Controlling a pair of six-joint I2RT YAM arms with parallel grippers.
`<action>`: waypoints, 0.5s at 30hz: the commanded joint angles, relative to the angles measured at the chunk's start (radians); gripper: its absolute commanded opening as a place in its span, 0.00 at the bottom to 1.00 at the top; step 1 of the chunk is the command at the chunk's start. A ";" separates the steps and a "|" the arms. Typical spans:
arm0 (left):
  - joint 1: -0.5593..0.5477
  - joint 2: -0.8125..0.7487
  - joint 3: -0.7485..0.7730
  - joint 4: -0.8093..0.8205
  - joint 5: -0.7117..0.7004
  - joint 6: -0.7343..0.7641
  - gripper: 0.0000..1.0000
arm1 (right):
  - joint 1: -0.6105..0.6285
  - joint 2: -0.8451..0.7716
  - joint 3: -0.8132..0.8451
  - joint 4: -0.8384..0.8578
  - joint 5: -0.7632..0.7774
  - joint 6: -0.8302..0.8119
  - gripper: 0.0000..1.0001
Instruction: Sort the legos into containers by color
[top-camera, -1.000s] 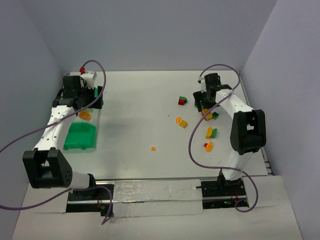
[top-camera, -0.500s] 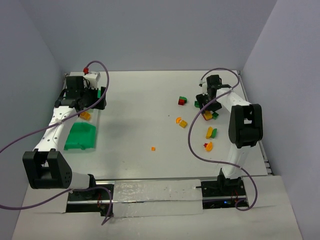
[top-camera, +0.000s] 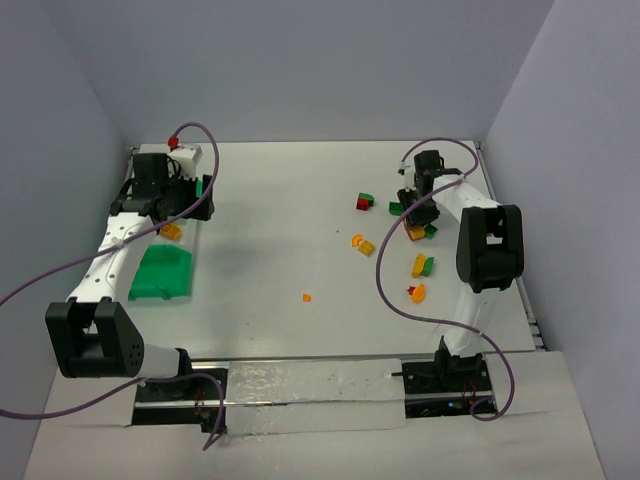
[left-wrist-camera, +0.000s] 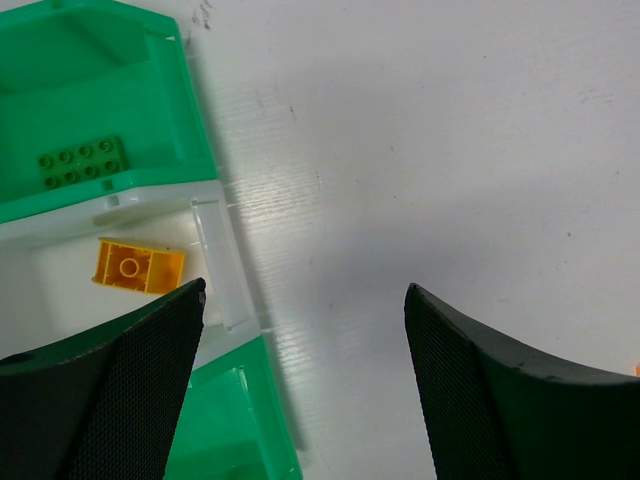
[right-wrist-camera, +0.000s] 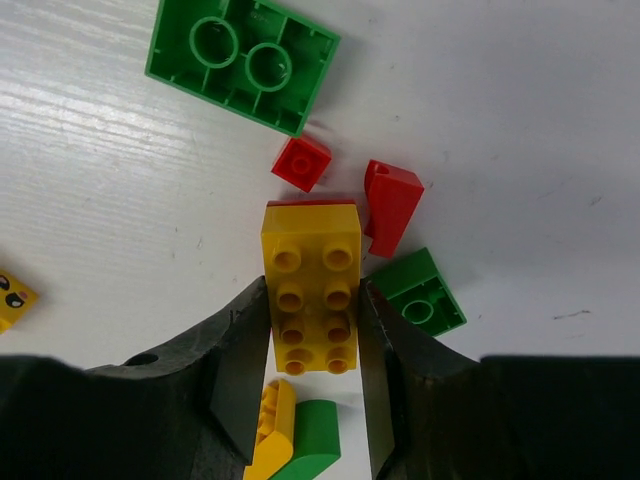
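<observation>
My right gripper (right-wrist-camera: 315, 288) is shut on a yellow two-by-four brick (right-wrist-camera: 312, 290) at the far right of the table (top-camera: 415, 228). Round it lie a green plate (right-wrist-camera: 243, 62), a small red brick (right-wrist-camera: 301, 163), a red slope (right-wrist-camera: 391, 205), a green brick (right-wrist-camera: 422, 293) and a yellow-and-green pair (right-wrist-camera: 290, 432). My left gripper (left-wrist-camera: 305, 290) is open and empty over the right edge of the containers (top-camera: 160, 272). The far green bin (left-wrist-camera: 60, 70) holds a dark green brick (left-wrist-camera: 82, 165). The whitish bin (left-wrist-camera: 215, 265) holds an orange brick (left-wrist-camera: 138, 268). The near green bin (left-wrist-camera: 240, 425) shows no brick.
More bricks lie loose on the table: a red-and-green pair (top-camera: 364, 202), orange ones (top-camera: 362, 243), a yellow-and-green pair (top-camera: 423, 265), a red-and-orange pair (top-camera: 416, 292) and a tiny orange piece (top-camera: 306, 297). Walls stand close on the left, right and back.
My right arm has come down a little over the far-right cluster, and its gripper now stands round the yellow brick. My left gripper has shifted slightly to the right over the bins.
</observation>
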 joint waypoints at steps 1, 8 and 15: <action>-0.005 -0.034 -0.007 0.026 0.088 0.003 0.87 | -0.008 -0.023 0.048 -0.042 -0.099 -0.016 0.11; -0.004 -0.084 -0.034 0.000 0.532 0.025 0.96 | -0.002 -0.205 0.091 -0.032 -0.611 0.071 0.00; -0.005 -0.130 -0.152 0.229 0.977 -0.233 0.97 | 0.129 -0.276 0.068 0.177 -1.101 0.327 0.00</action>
